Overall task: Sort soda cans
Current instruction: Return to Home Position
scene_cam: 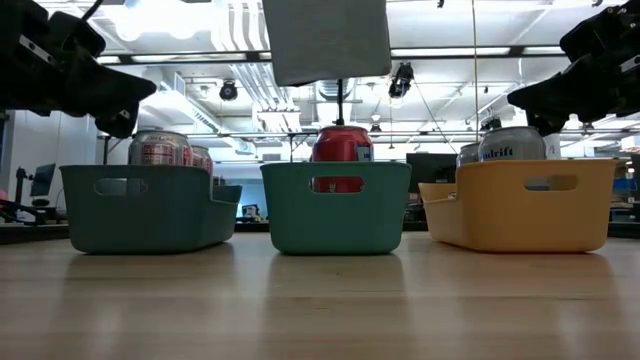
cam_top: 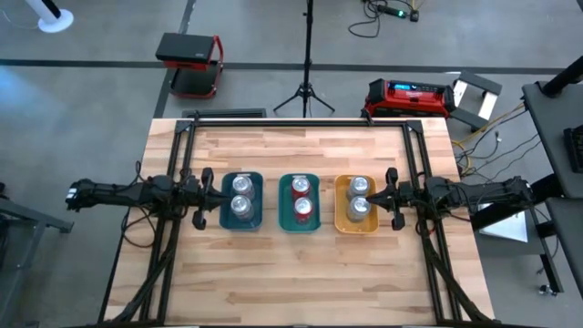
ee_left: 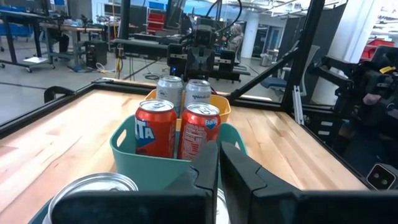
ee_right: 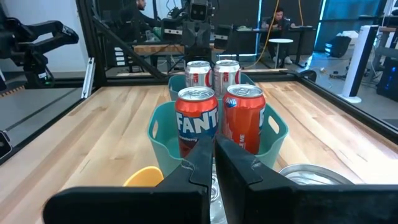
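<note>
On the table (cam_top: 301, 273), the teal tray (cam_top: 241, 227), green tray (cam_top: 300, 228) and yellow tray (cam_top: 355, 229) each hold two soda cans (cam_top: 241, 206), so sorting looks finished. Both arms should pull back level and slowly, clear of the tray rims. The left gripper (cam_top: 211, 196) and right gripper (cam_top: 390, 198) are pinched nearly closed and empty.

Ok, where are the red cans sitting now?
Both red cans stand in the middle green tray, between the teal tray on the left and the yellow tray on the right of the high view.
</note>
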`<control>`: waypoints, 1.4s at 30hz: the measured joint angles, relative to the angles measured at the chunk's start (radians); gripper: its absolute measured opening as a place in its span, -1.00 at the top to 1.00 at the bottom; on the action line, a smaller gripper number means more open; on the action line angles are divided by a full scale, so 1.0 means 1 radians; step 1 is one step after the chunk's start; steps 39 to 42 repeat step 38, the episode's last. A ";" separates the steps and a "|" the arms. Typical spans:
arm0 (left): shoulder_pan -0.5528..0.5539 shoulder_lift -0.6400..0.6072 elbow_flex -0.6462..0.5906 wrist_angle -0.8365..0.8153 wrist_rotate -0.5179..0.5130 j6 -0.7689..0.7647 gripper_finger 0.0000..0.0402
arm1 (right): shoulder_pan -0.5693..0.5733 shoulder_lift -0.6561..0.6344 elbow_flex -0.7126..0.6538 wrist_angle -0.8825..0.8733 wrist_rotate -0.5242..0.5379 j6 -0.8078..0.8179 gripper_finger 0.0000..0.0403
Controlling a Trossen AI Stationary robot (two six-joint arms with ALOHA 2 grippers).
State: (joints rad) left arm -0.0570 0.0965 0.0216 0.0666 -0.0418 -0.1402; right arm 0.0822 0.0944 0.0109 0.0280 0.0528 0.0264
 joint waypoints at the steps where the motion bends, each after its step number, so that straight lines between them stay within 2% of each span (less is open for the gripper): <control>1: 0.000 0.002 0.000 0.000 0.000 0.000 1.00 | 0.000 0.000 0.000 0.000 0.000 0.000 0.94; 42: 0.000 0.064 0.000 -0.001 0.000 0.000 1.00 | 0.000 0.000 0.000 0.001 0.000 0.000 0.94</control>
